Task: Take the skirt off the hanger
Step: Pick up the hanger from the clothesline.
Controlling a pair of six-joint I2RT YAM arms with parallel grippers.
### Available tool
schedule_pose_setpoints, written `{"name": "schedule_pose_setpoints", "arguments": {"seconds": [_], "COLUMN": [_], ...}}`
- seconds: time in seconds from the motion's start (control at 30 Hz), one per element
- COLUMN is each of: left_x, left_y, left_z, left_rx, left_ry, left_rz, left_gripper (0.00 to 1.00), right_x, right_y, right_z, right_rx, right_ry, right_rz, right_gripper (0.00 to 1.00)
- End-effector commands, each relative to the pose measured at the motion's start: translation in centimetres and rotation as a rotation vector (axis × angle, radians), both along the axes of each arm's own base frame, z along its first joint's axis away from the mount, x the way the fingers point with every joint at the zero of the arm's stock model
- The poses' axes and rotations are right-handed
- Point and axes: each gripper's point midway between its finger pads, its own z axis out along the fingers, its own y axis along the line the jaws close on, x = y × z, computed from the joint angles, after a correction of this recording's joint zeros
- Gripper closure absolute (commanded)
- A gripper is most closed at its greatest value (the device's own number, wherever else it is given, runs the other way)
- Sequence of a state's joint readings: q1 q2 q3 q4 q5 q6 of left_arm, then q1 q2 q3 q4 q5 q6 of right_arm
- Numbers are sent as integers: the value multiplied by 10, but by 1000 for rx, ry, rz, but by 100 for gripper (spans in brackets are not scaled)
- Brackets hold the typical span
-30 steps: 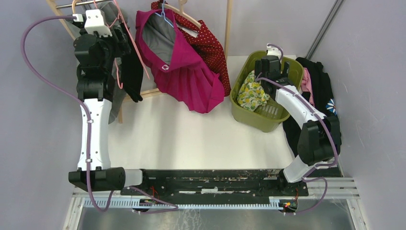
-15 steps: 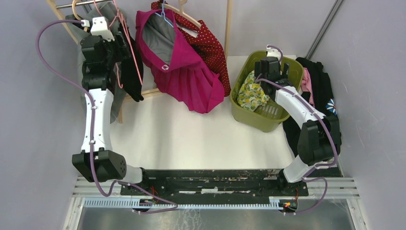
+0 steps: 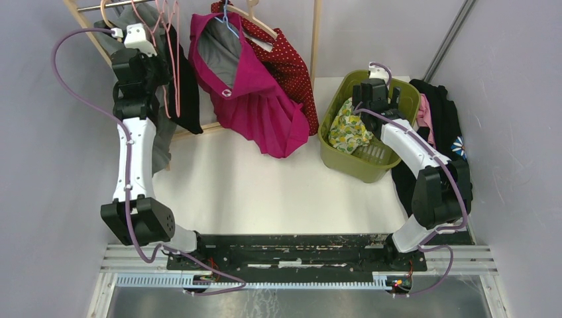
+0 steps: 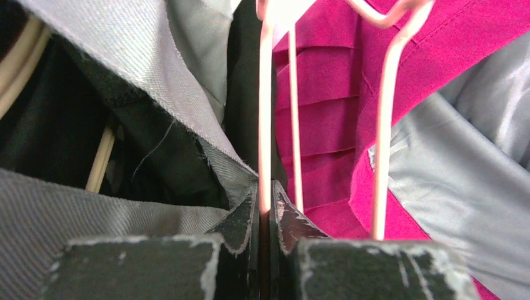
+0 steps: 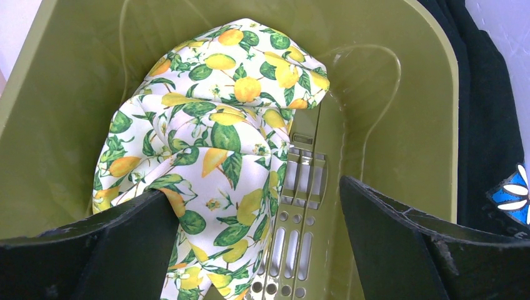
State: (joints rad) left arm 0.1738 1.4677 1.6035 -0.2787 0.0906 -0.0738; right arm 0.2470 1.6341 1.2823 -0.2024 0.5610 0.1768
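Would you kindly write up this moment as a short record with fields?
left gripper: shut on the pink wire hanger at the rack
right gripper: open, over the green basket
basket contents: lemon-print cloth
magenta skirt: hanging on the rack, right of the pink wire hanger
beside basket: black garments, on its right

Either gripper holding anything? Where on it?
Left gripper pinches the thin pink wire hanger on one straight wire run. Right gripper is open, holding nothing.
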Motion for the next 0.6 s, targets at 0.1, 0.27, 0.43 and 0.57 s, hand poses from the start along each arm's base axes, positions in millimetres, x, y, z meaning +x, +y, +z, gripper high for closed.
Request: {"name": "schedule_pose_setpoints", "arguments": {"seconds": [0.1, 0.27, 0.43, 0.57], "left_x": [-5, -26, -36, -36], "left_y": [-10, -18, -19, -18], "left_z": [63, 116, 125, 100], "left_rx": [-25, -44, -39, -40], "left_ry": [-133, -243, -262, -225], "left_rz": [-56, -70, -65, -60], "left_gripper": [97, 97, 97, 97], "right_x": [2, 3, 6, 5], "right_y": [0, 3, 5, 7], "right_z": [7, 3, 0, -3], "right_rx": [-2, 9, 22, 28], "right_ry": [-35, -30, -27, -20], "right_rz": [-10, -1, 5, 9], "right_gripper": [0, 0, 0, 0]}}
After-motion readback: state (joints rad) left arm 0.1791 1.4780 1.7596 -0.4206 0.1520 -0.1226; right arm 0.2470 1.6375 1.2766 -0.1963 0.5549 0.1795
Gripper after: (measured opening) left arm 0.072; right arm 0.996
